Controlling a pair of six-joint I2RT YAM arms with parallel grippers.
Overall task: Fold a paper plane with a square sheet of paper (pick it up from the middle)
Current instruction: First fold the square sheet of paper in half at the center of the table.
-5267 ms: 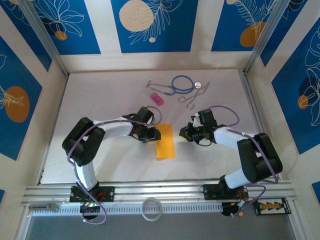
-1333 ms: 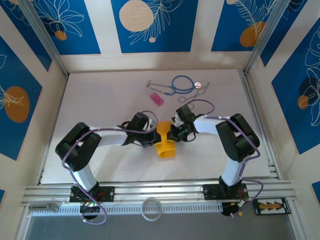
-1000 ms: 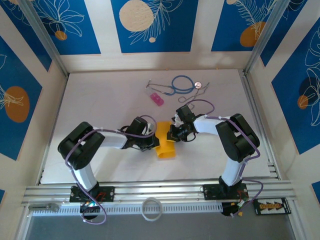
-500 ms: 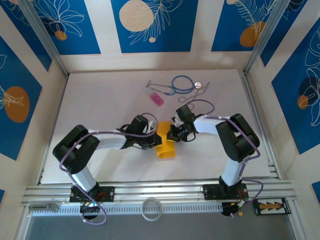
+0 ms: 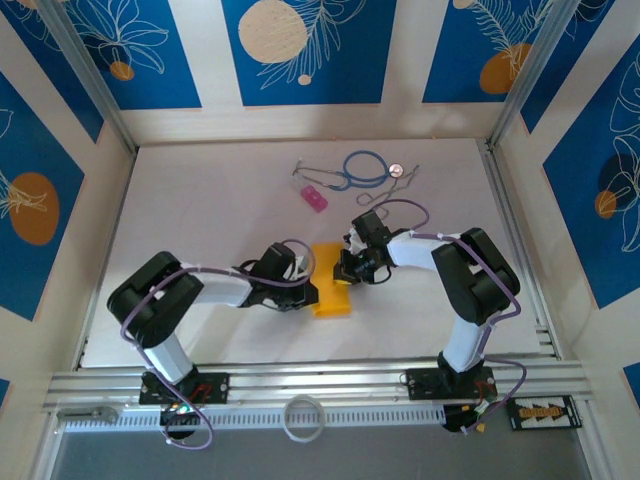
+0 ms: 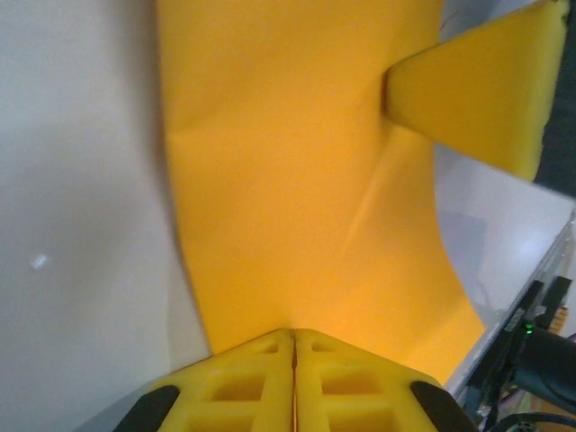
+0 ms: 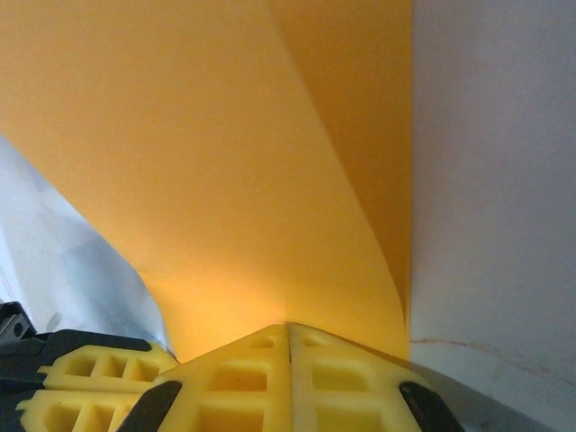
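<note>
White worktop [image 5: 200,220] carries the square sheet of paper [image 5: 331,300], doubled and bowed. The left gripper [image 5: 307,293] at its 8 o'clock and the right gripper [image 5: 345,269] at 2 o'clock have their fingers [image 6: 236,385] clenched on it. No dart folds can be seen.

Left wrist view: square sheet of paper [image 6: 297,198] runs off top edge, its near edge hidden behind left tool [image 6: 293,337]. Top view: metal bits [image 5: 390,192] on far tabletop [image 5: 200,220] are a stethoscope and a ring-handled tool.
</note>
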